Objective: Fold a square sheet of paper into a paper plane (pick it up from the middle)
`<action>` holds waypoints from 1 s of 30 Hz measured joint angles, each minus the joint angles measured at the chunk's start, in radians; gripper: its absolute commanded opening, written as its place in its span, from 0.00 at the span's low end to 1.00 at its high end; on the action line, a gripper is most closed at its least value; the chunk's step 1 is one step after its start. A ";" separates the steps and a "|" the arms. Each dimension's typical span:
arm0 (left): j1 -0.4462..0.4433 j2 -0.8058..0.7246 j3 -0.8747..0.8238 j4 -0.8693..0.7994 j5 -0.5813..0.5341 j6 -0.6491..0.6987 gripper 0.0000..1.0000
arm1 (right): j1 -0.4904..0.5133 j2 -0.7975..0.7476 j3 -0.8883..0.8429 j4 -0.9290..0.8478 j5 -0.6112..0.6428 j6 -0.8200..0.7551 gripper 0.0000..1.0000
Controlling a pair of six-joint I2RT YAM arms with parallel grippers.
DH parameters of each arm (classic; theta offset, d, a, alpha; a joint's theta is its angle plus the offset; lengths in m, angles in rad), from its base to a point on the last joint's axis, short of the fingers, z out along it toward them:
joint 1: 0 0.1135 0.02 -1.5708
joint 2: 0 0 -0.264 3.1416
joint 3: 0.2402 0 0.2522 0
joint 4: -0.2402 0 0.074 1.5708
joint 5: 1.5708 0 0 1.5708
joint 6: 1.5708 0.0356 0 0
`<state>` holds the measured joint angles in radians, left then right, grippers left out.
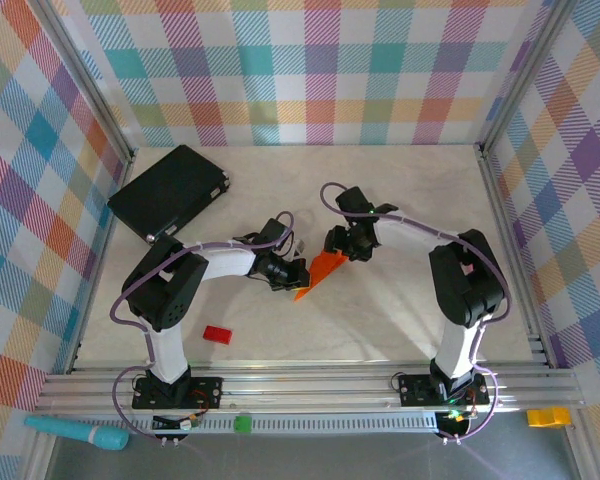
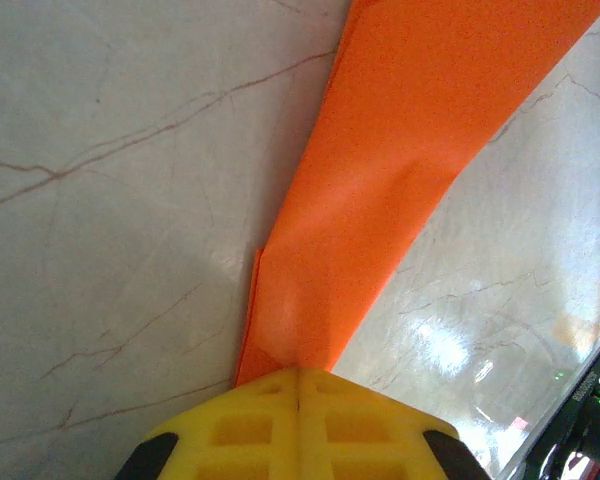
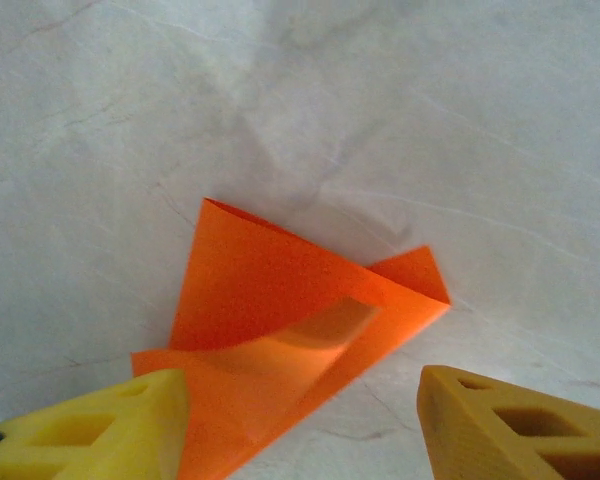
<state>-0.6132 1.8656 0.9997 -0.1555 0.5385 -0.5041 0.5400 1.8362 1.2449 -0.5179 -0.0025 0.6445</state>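
The square sheet of paper [image 1: 322, 272], bright orange, is folded into a narrow pointed wedge on the marble table, mid-way between the arms. My left gripper [image 1: 294, 277] is shut on its near left end. In the left wrist view the yellow fingers [image 2: 250, 425] meet, and the paper [image 2: 400, 160] runs out from between them. My right gripper [image 1: 345, 248] stands open over the wedge's far end. In the right wrist view its fingertips [image 3: 90, 430] are spread wide with the layered folded paper [image 3: 270, 290] below and between them, one flap bulging up.
A black flat case [image 1: 170, 192] lies at the back left. A small red block [image 1: 217, 334] sits near the left arm's base. Plaid walls with metal frame posts [image 1: 100, 120] close in the table on three sides.
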 measured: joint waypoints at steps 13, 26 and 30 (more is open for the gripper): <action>-0.002 0.000 0.034 -0.054 -0.002 0.000 0.00 | 0.000 0.084 0.040 -0.052 -0.009 -0.002 0.53; -0.007 0.019 0.156 -0.048 -0.002 0.000 0.05 | -0.002 0.100 0.046 -0.061 -0.009 -0.001 0.49; -0.007 0.053 0.165 -0.052 -0.002 0.000 0.05 | -0.003 0.100 0.043 -0.062 -0.009 -0.001 0.46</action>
<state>-0.6205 1.9186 1.1645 -0.2073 0.5369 -0.5037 0.5365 1.9366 1.2884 -0.5800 -0.0113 0.6434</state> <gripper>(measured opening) 0.051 0.469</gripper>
